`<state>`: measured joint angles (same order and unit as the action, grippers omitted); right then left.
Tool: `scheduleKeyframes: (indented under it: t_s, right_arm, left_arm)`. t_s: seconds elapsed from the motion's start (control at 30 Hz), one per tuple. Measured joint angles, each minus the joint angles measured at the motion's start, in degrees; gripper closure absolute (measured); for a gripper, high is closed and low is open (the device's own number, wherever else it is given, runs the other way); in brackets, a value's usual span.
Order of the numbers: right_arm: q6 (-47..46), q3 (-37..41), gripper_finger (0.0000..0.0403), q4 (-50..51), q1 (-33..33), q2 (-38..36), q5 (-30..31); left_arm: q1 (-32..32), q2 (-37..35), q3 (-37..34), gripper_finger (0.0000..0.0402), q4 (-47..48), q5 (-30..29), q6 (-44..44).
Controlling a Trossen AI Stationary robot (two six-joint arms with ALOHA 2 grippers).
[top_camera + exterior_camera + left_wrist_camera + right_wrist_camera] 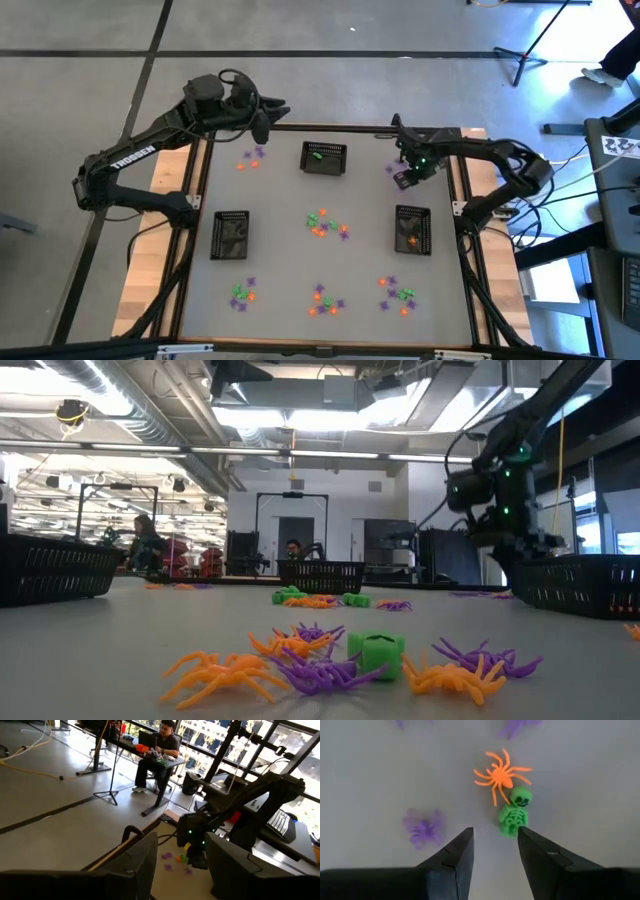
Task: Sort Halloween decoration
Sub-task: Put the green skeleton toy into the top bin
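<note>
Looking down on the table (200,200), we see three black mesh baskets: one at the far middle (324,157) with something green inside, one on the left (231,235), and one on the right (412,229) with something orange inside. The Halloween decoration lies in small heaps of purple, green and orange; the middle heap (325,224) is between the left and right baskets, and three more heaps are near the front edge.

Our right gripper (494,851) hovers over the far right corner with its fingers apart and empty. Just beyond them lie a green skeleton (515,813), an orange spider (500,775) touching it, and a purple spider (423,827) a little apart.

Our left gripper (181,865) hangs above the far left corner, fingers apart, holding nothing.
</note>
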<state>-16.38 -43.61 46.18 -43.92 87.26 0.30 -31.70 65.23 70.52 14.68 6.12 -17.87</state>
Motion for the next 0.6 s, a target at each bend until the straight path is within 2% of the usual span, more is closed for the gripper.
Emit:
scheduleKeyframes:
  t_s: [0.3, 0.6]
  right_arm:
    - [-2.7, 2.7, 0.0256, -3.6, 0.0, 1.2, 1.2]
    - [-2.8, 2.8, 0.0321, -5.6, 0.1, 1.2, 2.0]
  left_arm:
    - [0.0, 0.0, 0.0, 0.0244, -0.1, -1.1, 0.4]
    - [0.0, 0.0, 0.0, 0.0244, -0.1, -1.1, 0.4]
